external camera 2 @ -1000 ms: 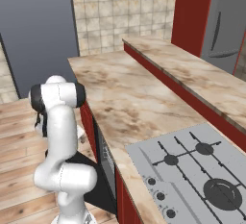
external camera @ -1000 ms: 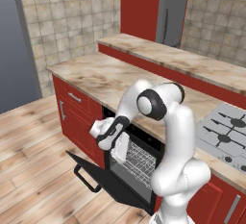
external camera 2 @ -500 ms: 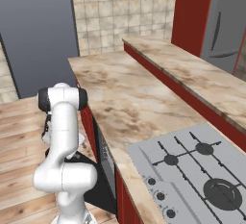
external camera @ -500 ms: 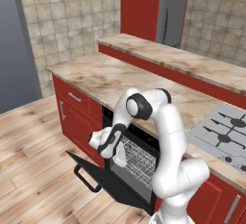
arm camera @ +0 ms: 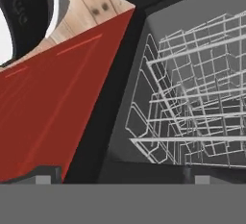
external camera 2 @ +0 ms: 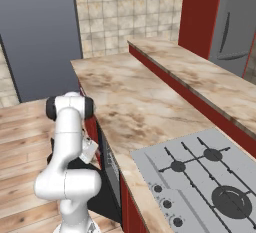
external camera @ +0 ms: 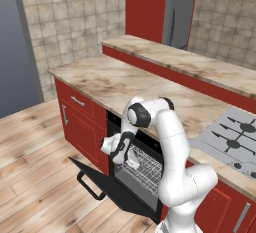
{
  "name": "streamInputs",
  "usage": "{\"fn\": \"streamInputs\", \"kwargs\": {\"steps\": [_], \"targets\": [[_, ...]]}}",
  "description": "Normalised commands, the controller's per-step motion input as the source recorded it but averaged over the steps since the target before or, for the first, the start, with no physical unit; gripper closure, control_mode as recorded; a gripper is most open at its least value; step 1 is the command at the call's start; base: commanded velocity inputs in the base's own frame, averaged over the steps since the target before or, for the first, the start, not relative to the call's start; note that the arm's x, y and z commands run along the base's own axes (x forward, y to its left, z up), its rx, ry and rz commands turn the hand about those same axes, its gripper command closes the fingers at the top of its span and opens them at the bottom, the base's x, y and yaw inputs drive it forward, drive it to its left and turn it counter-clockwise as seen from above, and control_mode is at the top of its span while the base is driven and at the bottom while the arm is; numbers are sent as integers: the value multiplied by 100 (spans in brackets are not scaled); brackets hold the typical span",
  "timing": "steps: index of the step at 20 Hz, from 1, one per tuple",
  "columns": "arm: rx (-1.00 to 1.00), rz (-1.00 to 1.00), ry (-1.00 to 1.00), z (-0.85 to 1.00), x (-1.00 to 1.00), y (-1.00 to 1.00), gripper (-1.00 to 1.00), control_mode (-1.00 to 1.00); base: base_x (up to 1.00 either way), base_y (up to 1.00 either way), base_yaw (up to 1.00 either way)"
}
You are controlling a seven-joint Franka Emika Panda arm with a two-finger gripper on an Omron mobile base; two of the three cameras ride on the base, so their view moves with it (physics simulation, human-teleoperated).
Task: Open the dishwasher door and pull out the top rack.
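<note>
Currently the dishwasher door (external camera: 117, 189) lies lowered; the released pincer (external camera: 131, 163) sits at the cavity mouth, the top rack (arm camera: 192, 98) directly ahead, its front bar crosswise.

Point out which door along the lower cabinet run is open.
The black dishwasher door, folded down flat toward the floor with its bar handle outward. The red cabinet doors beside it stay shut and upright.

No readable text, label or number appears on anything here.
</note>
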Motion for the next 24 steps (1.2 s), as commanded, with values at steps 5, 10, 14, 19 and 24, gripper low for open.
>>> {"fn": "streamInputs", "kwargs": {"steps": [5,10,14,19,24], "targets": [[0,7,3,-62,43,-54,-100,-100,0,0,0],[0,0,0,-79,33,-4,-100,-100,0,0,0],[0,0,-1,-69,33,1,-100,-100,0,0,0],[0,-3,-1,-51,43,1,-100,-100,0,0,0],[-7,-3,0,-32,70,0,-100,-100,0,0,0]]}}
